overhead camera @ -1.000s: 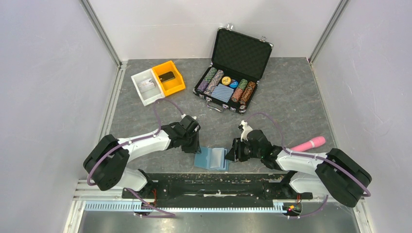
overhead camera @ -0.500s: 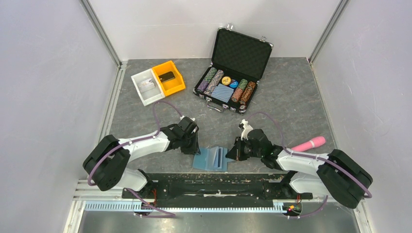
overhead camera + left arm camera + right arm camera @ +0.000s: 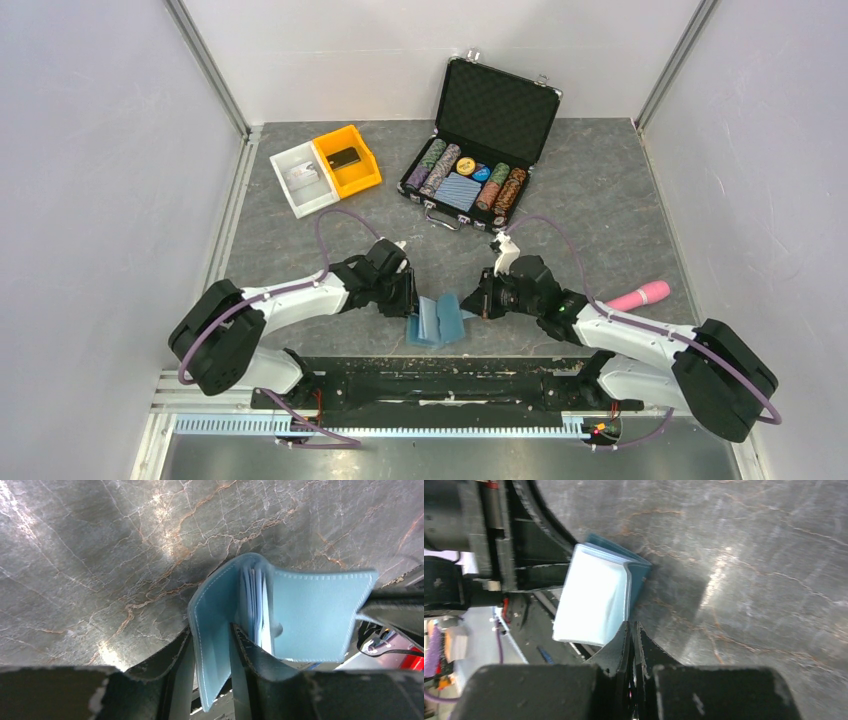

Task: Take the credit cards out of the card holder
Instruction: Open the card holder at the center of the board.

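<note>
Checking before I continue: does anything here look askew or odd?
The light-blue wallet stands half folded instead of flat, one panel loose between the left pincer's part-open fingers, the other panel's edge pinched by the right pincer. Nothing looks spilled or damaged.

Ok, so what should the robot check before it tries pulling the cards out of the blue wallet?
1. The left hand grips one flap of the card holder: not ok, its fingers are part open around the flap.
2. The right hand pinches the edge of the other flap: ok.
3. The card holder is spread wide enough to reach the pockets: not ok, it stands half folded in a V.
4. The credit cards are in sight: cannot tell, only pale pocket layers show inside.
5. One hand is free to pull a card: not ok, the right is pinching one flap and the left is part open around the other.
</note>
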Robot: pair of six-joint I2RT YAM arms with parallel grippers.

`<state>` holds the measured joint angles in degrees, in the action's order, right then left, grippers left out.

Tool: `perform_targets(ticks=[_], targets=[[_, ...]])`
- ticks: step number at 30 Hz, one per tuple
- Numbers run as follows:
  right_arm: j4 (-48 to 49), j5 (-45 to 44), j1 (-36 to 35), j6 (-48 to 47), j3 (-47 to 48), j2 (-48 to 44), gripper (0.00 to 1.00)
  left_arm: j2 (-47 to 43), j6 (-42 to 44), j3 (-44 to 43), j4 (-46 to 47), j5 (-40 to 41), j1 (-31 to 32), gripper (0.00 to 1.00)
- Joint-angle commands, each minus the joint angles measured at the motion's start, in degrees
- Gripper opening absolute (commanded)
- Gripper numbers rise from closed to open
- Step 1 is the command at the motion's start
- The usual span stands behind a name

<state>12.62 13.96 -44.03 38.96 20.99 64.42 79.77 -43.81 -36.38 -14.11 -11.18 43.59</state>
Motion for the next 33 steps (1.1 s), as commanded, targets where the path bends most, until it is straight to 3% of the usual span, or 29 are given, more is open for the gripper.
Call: perform_targets(ticks=[1, 3, 7, 16, 19, 24, 33], targets=[[-5.6, -6.48, 0.24, -4.86, 1.28, 0.03, 0.0, -2.44, -0.58, -2.12, 0.31, -1.16, 0.33, 0.36], [-7.02, -7.65, 0.59, -5.85, 1.32, 0.43, 0.01, -2.85, -0.57, -2.27, 0.39, -1.67, 0.33, 0.33], [-11.28, -9.72, 0.87, -7.37, 3.9, -0.25, 0.2, -2.85, -0.81, -2.9, 0.98, -3.2, 0.35, 0.25], [-14.92, -7.32, 0.79, -7.31, 8.78, -5.84, 0.32, -1.93, -1.45, -2.83, 2.68, -4.69, 0.35, 0.09], [-13.07, -5.07, 0.53, -5.94, 8.4, -7.5, 0.36, -2.35, -1.71, -2.73, 2.95, -4.88, 0.32, 0.06], [-2.78, 2.62, -0.71, -0.1, 5.17, -6.76, 0.31, -3.01, -2.32, -2.52, 3.12, -4.72, 0.35, 0.06], [0.16, 0.4, -7.4, 2.83, 6.03, 0.23, 0.61, -3.77, -6.25, -0.21, 7.21, -4.86, 0.33, 0.04]])
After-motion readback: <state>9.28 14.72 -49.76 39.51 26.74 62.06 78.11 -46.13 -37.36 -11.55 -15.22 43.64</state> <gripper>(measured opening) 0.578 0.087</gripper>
